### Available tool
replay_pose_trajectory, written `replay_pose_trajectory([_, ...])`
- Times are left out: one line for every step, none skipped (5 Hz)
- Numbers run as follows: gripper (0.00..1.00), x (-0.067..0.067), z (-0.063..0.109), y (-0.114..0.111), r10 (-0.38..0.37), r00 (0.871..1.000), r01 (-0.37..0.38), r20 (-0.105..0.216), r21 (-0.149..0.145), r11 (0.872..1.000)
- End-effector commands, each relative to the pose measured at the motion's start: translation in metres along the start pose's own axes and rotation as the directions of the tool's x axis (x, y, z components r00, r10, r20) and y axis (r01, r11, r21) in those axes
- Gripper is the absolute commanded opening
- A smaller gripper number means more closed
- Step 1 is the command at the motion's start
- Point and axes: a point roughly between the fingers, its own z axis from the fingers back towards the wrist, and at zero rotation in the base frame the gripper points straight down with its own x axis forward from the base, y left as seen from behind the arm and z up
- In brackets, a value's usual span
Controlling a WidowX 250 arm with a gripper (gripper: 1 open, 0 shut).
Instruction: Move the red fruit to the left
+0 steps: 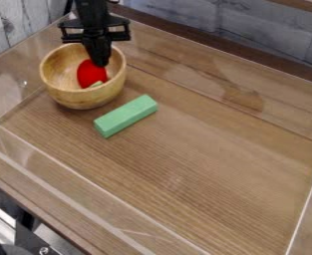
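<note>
The black robot gripper (101,60) points straight down into the round, light wooden bowl (59,92). Its fingers are pressed together with no gap showing between them. Right beneath the fingertips, slightly to the lower left of them in the camera view, lies the small bright red rounded toy fruit (88,75), resting on the inside of the bowl. The tips meet the fruit's upper edge, but it is not clear whether they pinch part of it or merely touch it. The bowl's rim rings the hand on all sides. Below and to the right of the hand, outside the bowl and near its rim, a flat green rectangular block (125,116) lies at an angle on the brown wood-grain tabletop (211,164).
</note>
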Motion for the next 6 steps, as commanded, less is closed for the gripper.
replay_pose_trajectory([0.0,0.009,0.013,-0.005,-0.002,0.999,0.001,0.044,0.008,1.0])
replay_pose_trajectory([0.0,0.012,0.014,-0.011,-0.002,0.999,0.002,0.044,0.005,1.0])
replay_pose_trajectory([0.0,0.016,0.013,-0.017,-0.006,0.999,0.005,0.044,0.007,1.0])
replay_pose_trajectory([0.0,0.019,0.012,-0.025,-0.01,0.999,0.01,0.045,0.007,1.0])
replay_pose_trajectory([0.0,0.02,0.007,-0.025,-0.008,0.999,0.008,0.041,0.016,1.0])
replay_pose_trajectory([1.0,0.02,0.009,-0.025,-0.007,0.999,0.006,0.038,0.026,1.0])
